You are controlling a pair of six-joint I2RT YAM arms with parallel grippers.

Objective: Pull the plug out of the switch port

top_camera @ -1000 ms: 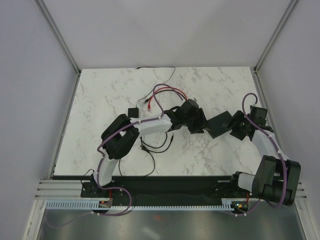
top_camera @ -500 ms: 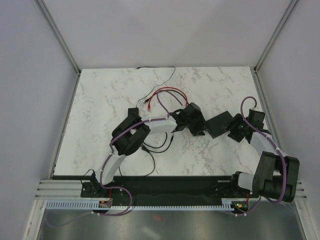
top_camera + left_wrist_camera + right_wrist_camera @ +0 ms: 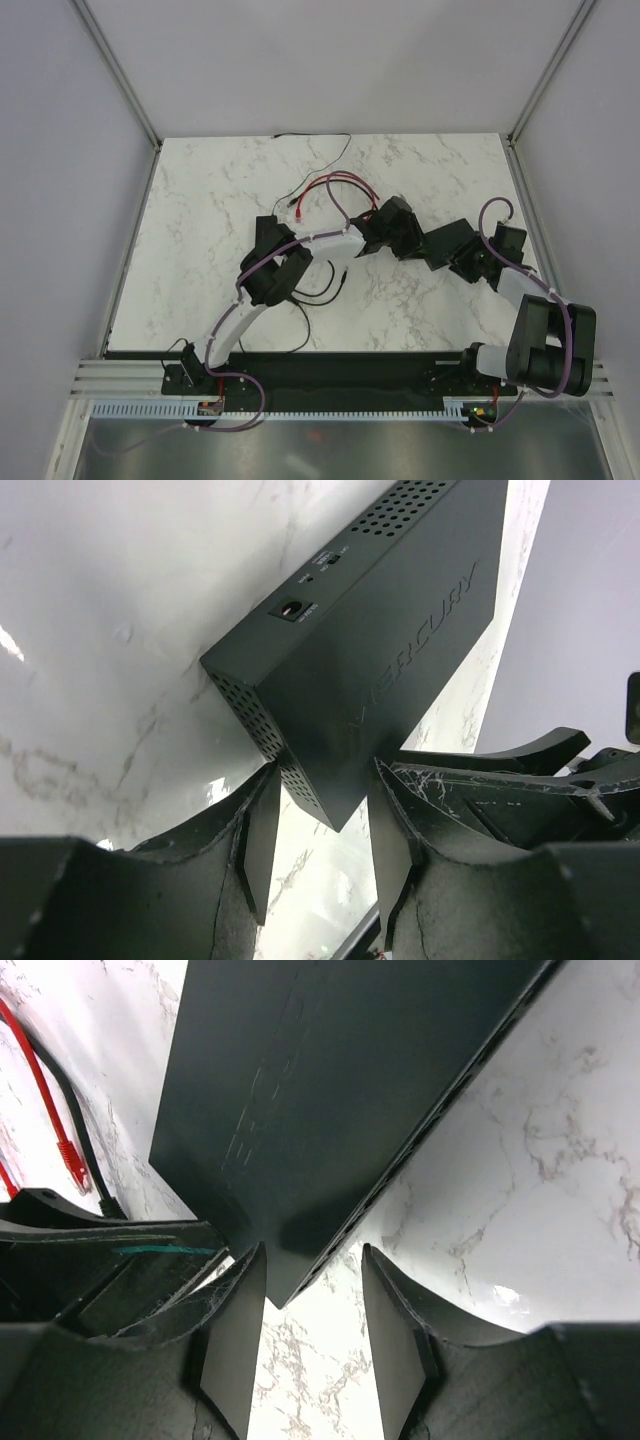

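The flat matte-black switch box (image 3: 441, 241) lies on the marble table between my two grippers. In the left wrist view the box (image 3: 400, 650) shows a long edge with a round socket (image 3: 293, 610); no plug is in it. My left gripper (image 3: 325, 772) is partly shut, with one box corner between its jaws. In the right wrist view the box (image 3: 330, 1090) shows a slotted edge (image 3: 440, 1120). My right gripper (image 3: 312, 1255) is open around the opposite corner. A red cable (image 3: 340, 183) loops behind the left gripper (image 3: 412, 238); its far plug end lies loose. The right gripper (image 3: 464, 256) is right of the box.
A thin black cable (image 3: 312, 141) runs along the table's far edge. More black cables (image 3: 315, 290) lie near the left arm's elbow. The red cable (image 3: 45, 1090) and a black one lie on the table left of the box in the right wrist view.
The left arm has swung right and its gripper moved up to the box's left corner. The right gripper has come down a little at the box's right corner. The red cable loop has hardly moved.
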